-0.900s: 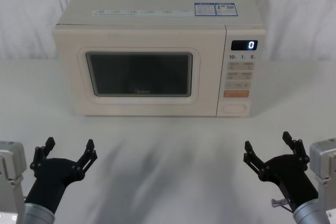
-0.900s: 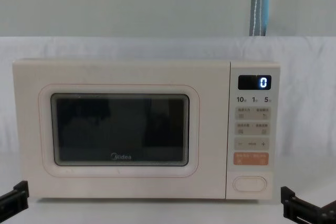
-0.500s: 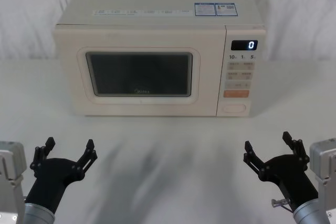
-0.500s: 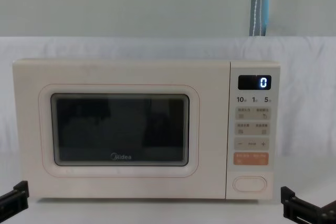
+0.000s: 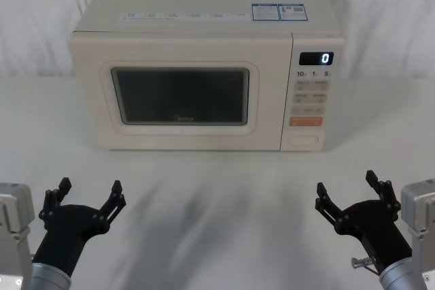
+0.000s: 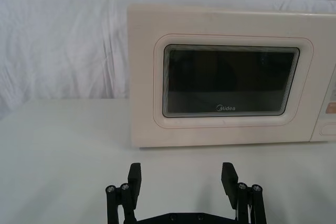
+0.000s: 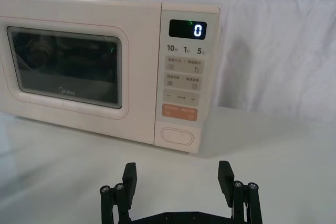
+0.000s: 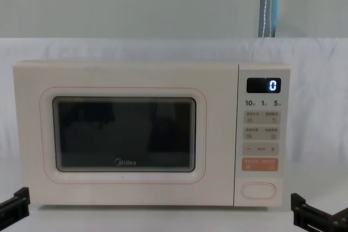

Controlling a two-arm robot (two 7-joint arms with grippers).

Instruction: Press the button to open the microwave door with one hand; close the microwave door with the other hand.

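A cream microwave stands at the back of the table. Its door (image 5: 180,137) (image 8: 125,191) (image 6: 231,135) (image 7: 63,116), with a dark glass window, is shut flush with the body. The wide oval button (image 5: 303,141) (image 8: 259,190) (image 7: 177,135) sits at the bottom of the control panel, under the orange key. My left gripper (image 5: 87,195) (image 6: 181,176) is open near the table's front left, well short of the door. My right gripper (image 5: 349,192) (image 7: 178,174) is open at the front right, in front of the panel and apart from it.
A white cloth hangs behind the microwave. The control panel's display (image 5: 316,58) reads 0. Bare table lies between the grippers and the microwave's front.
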